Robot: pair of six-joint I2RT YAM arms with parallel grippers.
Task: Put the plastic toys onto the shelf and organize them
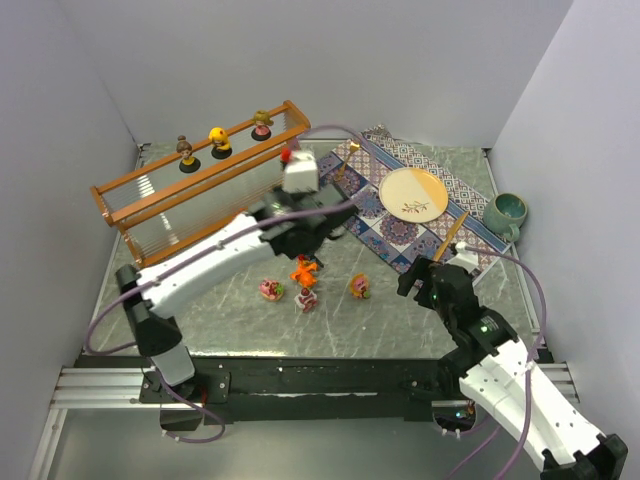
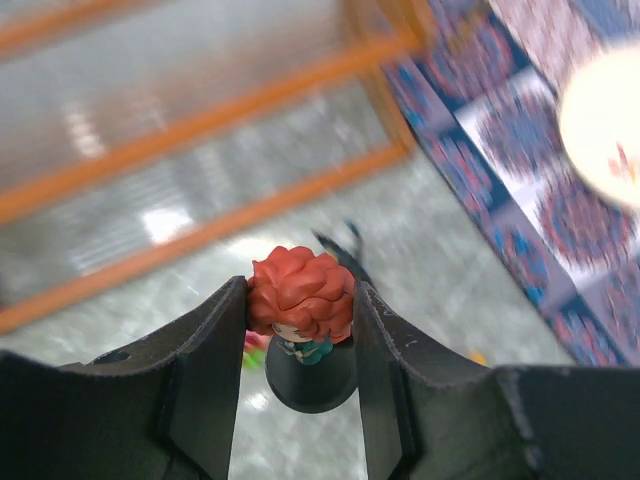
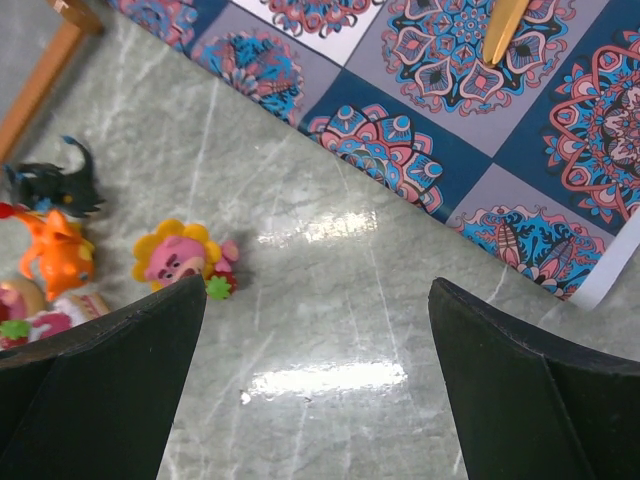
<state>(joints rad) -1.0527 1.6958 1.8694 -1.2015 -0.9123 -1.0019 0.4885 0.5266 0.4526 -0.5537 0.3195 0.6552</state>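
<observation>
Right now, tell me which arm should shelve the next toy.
Left. The left hand grips the red-haired doll by the shelf; the right hand is open, empty, near the mat.

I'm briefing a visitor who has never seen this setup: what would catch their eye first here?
A red-haired doll clamped between the jaws of the left gripper, in front of the shelf's right end. Next, three dolls lined up on the shelf's top tier, and a cluster of loose toys on the table in front of it.
</observation>
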